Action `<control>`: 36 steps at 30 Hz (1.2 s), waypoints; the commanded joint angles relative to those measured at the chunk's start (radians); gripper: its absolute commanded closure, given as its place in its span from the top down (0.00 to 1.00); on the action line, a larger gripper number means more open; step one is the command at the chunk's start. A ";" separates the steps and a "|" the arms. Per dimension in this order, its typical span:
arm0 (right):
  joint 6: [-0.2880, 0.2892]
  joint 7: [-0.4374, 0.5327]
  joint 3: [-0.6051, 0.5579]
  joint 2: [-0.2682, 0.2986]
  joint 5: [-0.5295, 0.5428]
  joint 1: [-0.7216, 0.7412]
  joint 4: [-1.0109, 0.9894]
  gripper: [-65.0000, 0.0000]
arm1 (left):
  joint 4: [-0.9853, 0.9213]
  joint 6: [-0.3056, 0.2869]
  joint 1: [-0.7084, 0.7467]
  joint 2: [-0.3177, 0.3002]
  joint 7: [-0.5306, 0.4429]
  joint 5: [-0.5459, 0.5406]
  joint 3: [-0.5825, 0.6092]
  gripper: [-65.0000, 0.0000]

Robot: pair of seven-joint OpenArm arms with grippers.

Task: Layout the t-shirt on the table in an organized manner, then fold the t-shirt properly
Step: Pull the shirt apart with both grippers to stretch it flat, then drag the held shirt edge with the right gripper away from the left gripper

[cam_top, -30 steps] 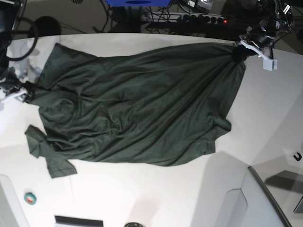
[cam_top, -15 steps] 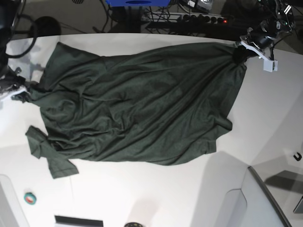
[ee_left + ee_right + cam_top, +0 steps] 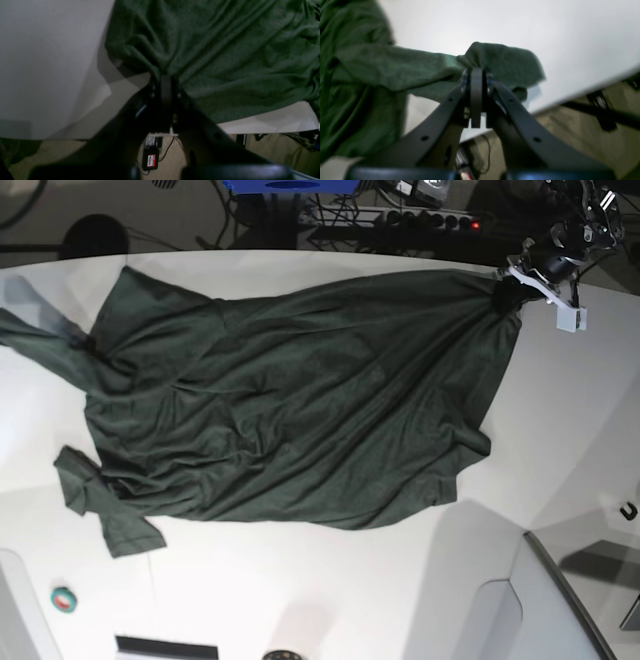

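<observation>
One broad white worktop (image 3: 330, 600) carries the dark green t-shirt (image 3: 300, 410), which lies spread and wrinkled across its middle, with bare surface open along the near side and to the right, while the far hem runs close to the curved back edge. Its right corner is drawn to a point and pinched in the left claw (image 3: 166, 81), jaws together on the cloth just inside that edge. Its left sleeve stretches out to the worktop's left edge, clamped in the right claw (image 3: 476, 75).
</observation>
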 commanded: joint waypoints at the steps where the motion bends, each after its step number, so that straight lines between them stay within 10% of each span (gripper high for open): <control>1: 0.000 0.023 0.034 0.022 0.009 -0.006 0.007 0.00 | 0.014 -0.009 0.004 -0.014 -0.016 -0.020 -0.005 0.00; 9: -0.003 0.022 0.209 0.031 -0.015 0.088 -0.063 0.00 | 0.021 -0.009 0.001 -0.014 -0.016 -0.020 -0.007 0.00; 20: -0.003 -0.072 0.123 0.053 -0.401 0.299 -0.119 0.02 | 0.021 -0.009 0.004 -0.020 -0.016 -0.020 -0.005 0.00; 25: 0.003 -0.119 0.098 0.021 -0.424 0.344 -0.129 0.45 | 0.021 -0.009 0.004 -0.019 -0.016 -0.020 -0.004 0.00; 33: 0.263 -0.126 -0.124 -0.042 -0.428 0.319 -0.013 0.57 | 0.021 -0.009 0.004 -0.017 -0.016 -0.020 -0.004 0.00; 36: 0.263 -0.118 -0.224 -0.042 -0.428 0.342 -0.089 0.57 | 0.020 -0.009 0.004 -0.017 -0.016 -0.020 -0.004 0.00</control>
